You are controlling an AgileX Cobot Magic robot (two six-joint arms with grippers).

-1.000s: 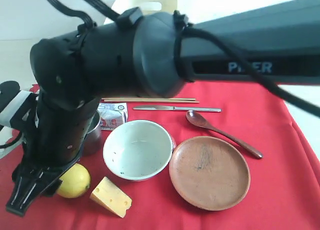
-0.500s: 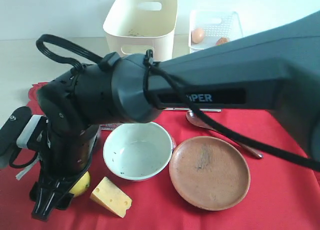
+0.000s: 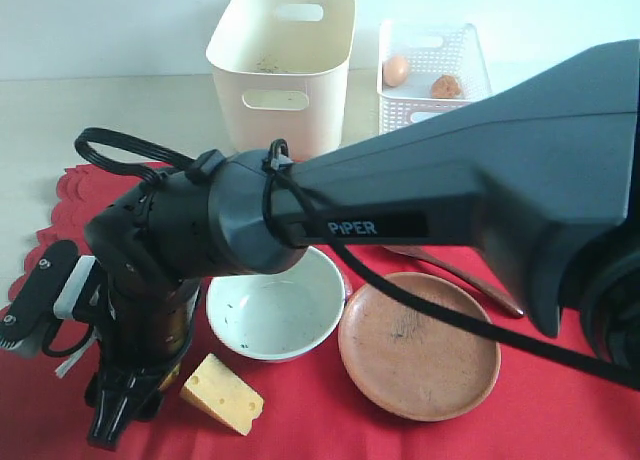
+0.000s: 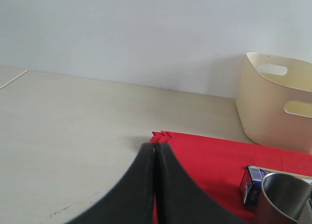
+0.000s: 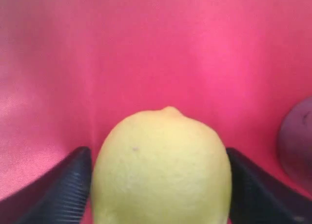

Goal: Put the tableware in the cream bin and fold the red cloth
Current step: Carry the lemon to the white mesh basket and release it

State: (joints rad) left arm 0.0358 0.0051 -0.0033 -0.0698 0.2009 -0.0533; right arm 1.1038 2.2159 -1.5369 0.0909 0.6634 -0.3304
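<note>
Right arm (image 3: pixel 450 170) is stretching in from 3 o'clock across to 8 o'clock, wrist bending sharply, right gripper (image 3: pixel 110 432) pointing down and holding its fingers (image 5: pixel 63 190) wide apart. Left gripper (image 4: pixel 156 151) is hovering, jaws pressing tight together.

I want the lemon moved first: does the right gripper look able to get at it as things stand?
Probably yes. In the right wrist view the lemon lies on the red cloth directly between the spread fingers of the right gripper, with nothing in between. Whether they touch it, I cannot tell.
</note>
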